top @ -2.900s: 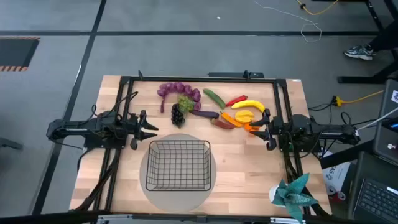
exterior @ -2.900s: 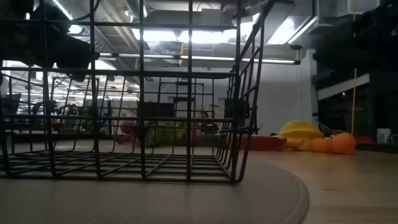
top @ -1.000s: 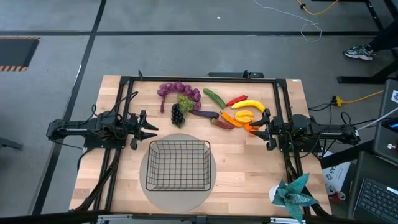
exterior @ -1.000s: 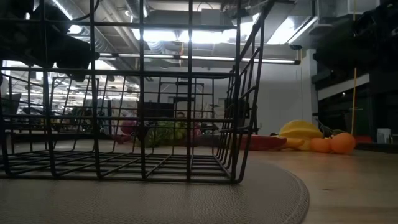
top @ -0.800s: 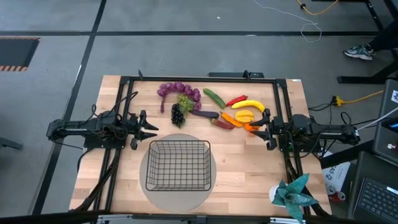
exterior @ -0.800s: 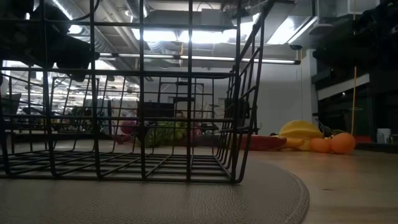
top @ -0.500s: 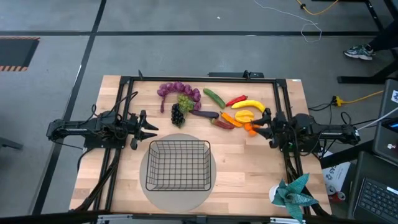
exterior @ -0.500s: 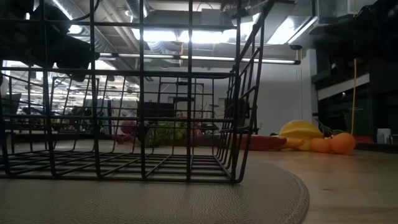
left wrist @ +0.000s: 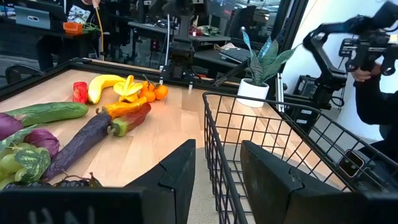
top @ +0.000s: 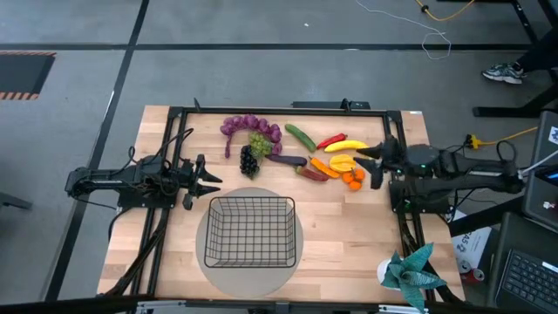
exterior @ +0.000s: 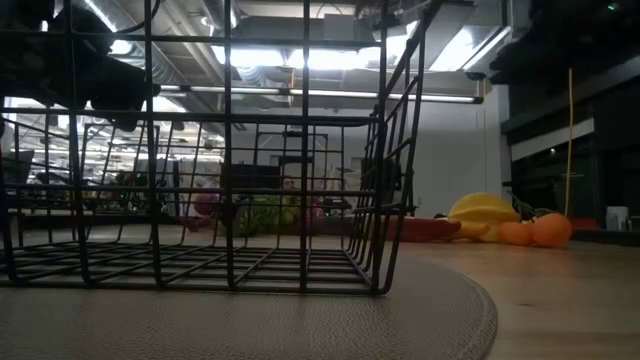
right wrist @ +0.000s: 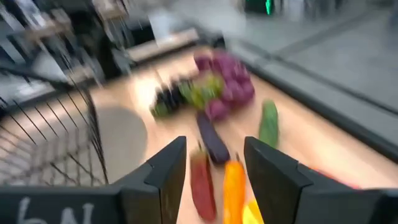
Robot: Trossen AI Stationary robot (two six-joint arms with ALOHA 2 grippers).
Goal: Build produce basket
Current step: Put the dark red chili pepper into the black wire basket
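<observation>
Basket (top: 250,231) sits empty on a round grey mat (top: 218,270) at the near middle of the counter (top: 340,235); nothing loaded yet, so the job reads as at its very start, first pick in hand. Produce lies in a loose arc along the far side: purple onions (top: 248,126) far left of the group, green grapes (top: 260,144) and dark grapes (top: 248,160) just nearer, cucumber (top: 300,136) and eggplant (top: 286,160) mid, then chili (top: 330,139), banana (top: 345,146) and round orange pieces to the right. Right pincer (top: 370,162) hangs at the right end of that arc, just beside the banana and round orange pieces; fingers stand apart with nothing between them, and its own wrist view looks down over the eggplant and grapes. Left pincer (top: 207,180) waits at the left of the counter, near the basket's far left corner, fingers likewise apart and empty. Judgement: the right arm is on its approach to a first piece, likely one of the pieces at the right end. Next move calls for settling the fingers down astride one piece, closing, lifting clear of the neighbours that touch it, then carrying it near and left over the basket rim.
</observation>
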